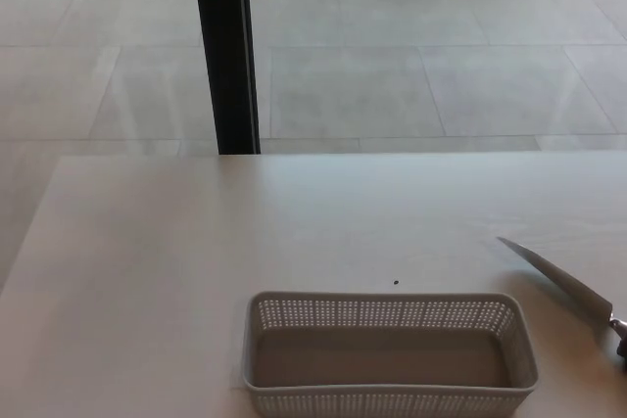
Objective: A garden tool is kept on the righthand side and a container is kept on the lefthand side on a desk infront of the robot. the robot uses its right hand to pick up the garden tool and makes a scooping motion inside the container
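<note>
A pale grey perforated plastic basket (389, 312) stands at the near middle of the white desk, and its inside looks empty. To its right a garden tool (558, 276) with a narrow shiny metal blade lies flat on the desk, tip pointing up-left toward the desk's centre. Its dark handle runs out of the picture at the right edge. The blade tip is a short way above and slightly left of the basket's far right corner, not touching it. Neither of my hands shows in the head view.
The white desk (196, 261) ends at its far edge about mid-picture. Behind it a black vertical post (225, 46) rises from a tiled floor. A tiny dark speck (396, 282) lies on the desk just beyond the basket.
</note>
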Controlling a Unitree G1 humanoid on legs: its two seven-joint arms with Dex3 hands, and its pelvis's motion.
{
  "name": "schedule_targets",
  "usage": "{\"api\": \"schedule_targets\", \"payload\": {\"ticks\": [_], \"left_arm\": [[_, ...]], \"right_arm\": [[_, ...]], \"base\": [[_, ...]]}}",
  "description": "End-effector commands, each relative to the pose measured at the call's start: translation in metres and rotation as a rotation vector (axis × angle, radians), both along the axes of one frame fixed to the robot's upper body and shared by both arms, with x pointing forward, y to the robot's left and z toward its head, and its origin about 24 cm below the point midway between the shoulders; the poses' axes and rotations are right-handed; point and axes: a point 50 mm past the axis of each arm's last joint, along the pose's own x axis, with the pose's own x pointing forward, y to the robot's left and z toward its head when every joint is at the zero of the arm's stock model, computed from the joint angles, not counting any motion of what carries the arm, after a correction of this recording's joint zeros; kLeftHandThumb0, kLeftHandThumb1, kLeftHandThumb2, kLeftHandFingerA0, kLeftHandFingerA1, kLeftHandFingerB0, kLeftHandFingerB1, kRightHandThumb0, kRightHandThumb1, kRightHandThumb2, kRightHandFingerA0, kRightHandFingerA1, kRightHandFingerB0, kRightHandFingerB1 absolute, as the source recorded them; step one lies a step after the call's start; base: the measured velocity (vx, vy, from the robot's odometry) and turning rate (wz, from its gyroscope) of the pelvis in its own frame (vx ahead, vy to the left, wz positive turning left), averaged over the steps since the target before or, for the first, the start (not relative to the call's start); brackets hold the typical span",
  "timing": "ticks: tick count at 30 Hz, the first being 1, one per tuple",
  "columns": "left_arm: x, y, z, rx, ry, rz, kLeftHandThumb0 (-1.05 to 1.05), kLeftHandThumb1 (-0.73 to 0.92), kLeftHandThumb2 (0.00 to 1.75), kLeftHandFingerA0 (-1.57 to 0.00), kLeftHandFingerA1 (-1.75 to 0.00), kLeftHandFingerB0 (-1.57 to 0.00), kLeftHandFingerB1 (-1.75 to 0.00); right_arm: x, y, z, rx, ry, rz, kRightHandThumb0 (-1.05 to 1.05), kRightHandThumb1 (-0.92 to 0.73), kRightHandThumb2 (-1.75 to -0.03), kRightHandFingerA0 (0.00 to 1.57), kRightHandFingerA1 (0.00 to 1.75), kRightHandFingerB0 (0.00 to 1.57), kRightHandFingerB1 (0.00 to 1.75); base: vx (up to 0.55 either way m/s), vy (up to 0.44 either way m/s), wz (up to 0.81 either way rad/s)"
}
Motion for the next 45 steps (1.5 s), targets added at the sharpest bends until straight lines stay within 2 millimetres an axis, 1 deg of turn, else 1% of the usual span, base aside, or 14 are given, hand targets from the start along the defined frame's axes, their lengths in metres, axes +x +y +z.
{"api": "schedule_targets", "payload": {"ticks": [1, 2, 3, 15, 20, 21, 22, 23, 24, 27, 31, 35, 36, 45], "left_arm": [[-0.002, 0.005, 0.003, 0.009, -0.034, 0.069, 0.18, -0.19, 1.18, -1.17, -1.20, -0.89, -1.02], [-0.004, 0.005, 0.003, 0.008, -0.042, 0.074, -0.06, -0.15, 1.18, -1.09, -1.12, -0.87, -1.00], [-0.004, 0.005, 0.003, 0.018, -0.030, 0.062, -0.19, -0.15, 1.15, -1.20, -1.16, -0.87, -1.00], [-0.009, 0.005, 0.003, 0.006, -0.014, 0.051, -0.29, -0.07, 1.15, -0.98, -1.08, -0.80, -0.97], [-0.009, 0.006, 0.004, 0.005, -0.022, 0.052, -0.13, 0.01, 0.98, -1.03, -1.05, -0.84, -0.93], [-0.008, 0.007, 0.005, 0.004, -0.025, 0.051, -0.24, -0.09, 1.21, -0.96, -1.07, -0.81, -0.98], [-0.009, 0.007, 0.005, 0.005, -0.024, 0.045, -0.13, 0.02, 0.98, -1.02, -1.03, -0.84, -0.93], [-0.009, 0.007, 0.005, 0.001, -0.040, 0.079, -0.10, 0.01, 0.98, -1.04, -1.05, -0.83, -0.93], [-0.008, 0.006, 0.005, -0.005, -0.039, 0.068, -0.12, 0.03, 0.99, -1.02, -1.04, -0.81, -0.92], [-0.008, 0.006, 0.004, -0.007, -0.033, 0.071, -0.19, -0.09, 1.19, -0.93, -1.05, -0.79, -0.96], [-0.007, 0.004, 0.002, -0.004, -0.017, 0.052, -0.12, 0.04, 0.97, -1.02, -1.03, -0.82, -0.91], [-0.007, 0.003, 0.001, -0.007, -0.017, 0.066, -0.18, -0.07, 1.16, -0.94, -1.06, -0.77, -0.95], [-0.006, 0.003, 0.002, -0.010, -0.021, 0.065, -0.09, 0.02, 0.95, -1.01, -1.03, -0.80, -0.91], [-0.007, 0.004, 0.003, -0.005, -0.018, 0.060, -0.19, -0.07, 1.19, -0.88, -1.03, -0.76, -0.94]], "right_arm": [[0.000, -0.016, 0.009, -0.021, -0.086, -0.100, -0.64, -0.54, -0.88, 0.25, 0.63, 0.20, 0.49], [0.002, -0.020, 0.010, 0.008, -0.110, -0.143, -0.63, -0.72, -0.62, 0.16, 0.50, 0.17, 0.33], [0.005, -0.028, 0.014, 0.031, -0.137, -0.182, -0.88, -0.64, -0.98, 0.00, 0.14, 0.08, 0.08], [0.115, -0.096, 0.123, -0.286, -0.483, 0.045, -1.05, -0.68, -1.12, 0.00, 0.04, 0.00, 0.00], [0.169, -0.087, 0.200, -0.485, -0.677, 0.297, -1.05, -0.67, -1.15, 0.00, 0.07, 0.00, 0.01], [0.178, -0.081, 0.212, -0.535, -0.692, 0.354, -1.05, -0.67, -1.17, 0.00, 0.07, 0.00, 0.04], [0.185, -0.074, 0.224, -0.543, -0.720, 0.390, -1.05, -0.86, -0.69, 0.00, 0.00, 0.00, 0.22], [0.193, -0.063, 0.238, -0.567, -0.749, 0.462, -1.04, -0.67, -1.03, 0.00, 0.00, 0.00, 0.24], [0.204, -0.045, 0.254, -0.629, -0.749, 0.628, -1.05, -0.83, -0.87, 0.00, 0.00, 0.00, 0.31], [0.211, -0.032, 0.257, -0.656, -0.695, 0.730, -1.05, -0.87, -0.78, 0.00, 0.20, 0.00, 0.43], [0.229, 0.008, 0.236, -0.683, -0.548, 0.989, -1.05, -0.90, -0.77, 0.00, 0.52, 0.00, 0.43], [0.231, 0.016, 0.223, -0.656, -0.522, 1.044, -1.05, -0.84, -0.80, 0.00, 0.28, 0.00, 0.22], [0.232, 0.021, 0.213, -0.633, -0.503, 1.075, -1.05, -0.79, -0.84, 0.00, 0.25, 0.00, 0.25], [0.237, 0.036, 0.176, -0.553, -0.316, 1.213, -1.05, -0.81, -0.82, 0.00, 0.51, 0.00, 0.50]], "base": [[0.00, 0.000, 0.00], [0.00, 0.000, 0.00], [0.00, 0.000, 0.00], [0.00, 0.000, 0.00], [0.00, -0.001, 0.01], [0.00, 0.000, 0.00], [0.00, 0.000, 0.00], [0.00, 0.000, 0.00], [0.00, 0.000, 0.00], [0.00, 0.000, 0.00], [0.00, 0.000, 0.00], [0.00, 0.000, 0.00], [0.00, 0.000, 0.00], [0.00, 0.000, 0.00]]}}
